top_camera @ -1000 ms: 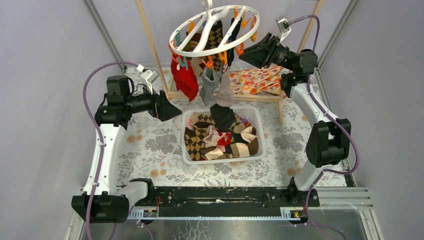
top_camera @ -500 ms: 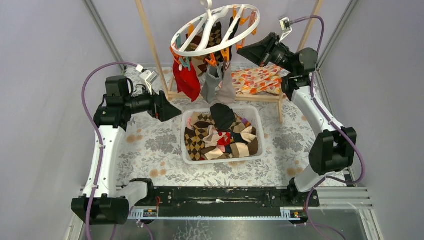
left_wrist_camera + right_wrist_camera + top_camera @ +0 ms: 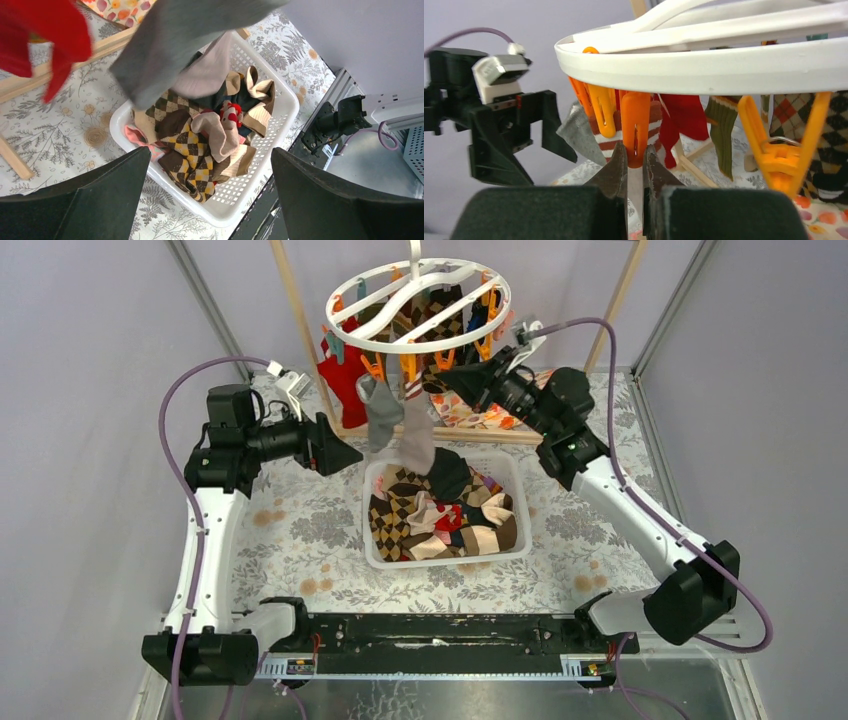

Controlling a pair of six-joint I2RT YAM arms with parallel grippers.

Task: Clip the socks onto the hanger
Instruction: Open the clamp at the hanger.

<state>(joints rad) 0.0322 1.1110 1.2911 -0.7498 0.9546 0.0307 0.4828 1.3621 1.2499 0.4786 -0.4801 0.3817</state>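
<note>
Right tool [image 3: 635, 162] clamped on an orange clip [image 3: 634, 125] under the hanger [image 3: 704, 67] ring; left tool [image 3: 210, 150] fully apart.

The hanger [image 3: 724, 70] is glossy plastic, the socks [image 3: 190, 150] soft knit, the basket [image 3: 245, 187] matt plastic.

so colour-wise: white hanger ring [image 3: 417, 305] with orange clips [image 3: 635, 127], a red sock [image 3: 340, 375], a grey sock [image 3: 378, 405] and a brown-and-tan argyle sock [image 3: 791, 112] on it, more argyle socks [image 3: 392, 512] plus a black sock [image 3: 447, 475] and beige sock [image 3: 480, 538] in the white basket [image 3: 440, 558], grey leafy-floral tablecloth [image 3: 300, 530], orange-and-white flowery cloth [image 3: 117, 7] at the far edge.
</note>
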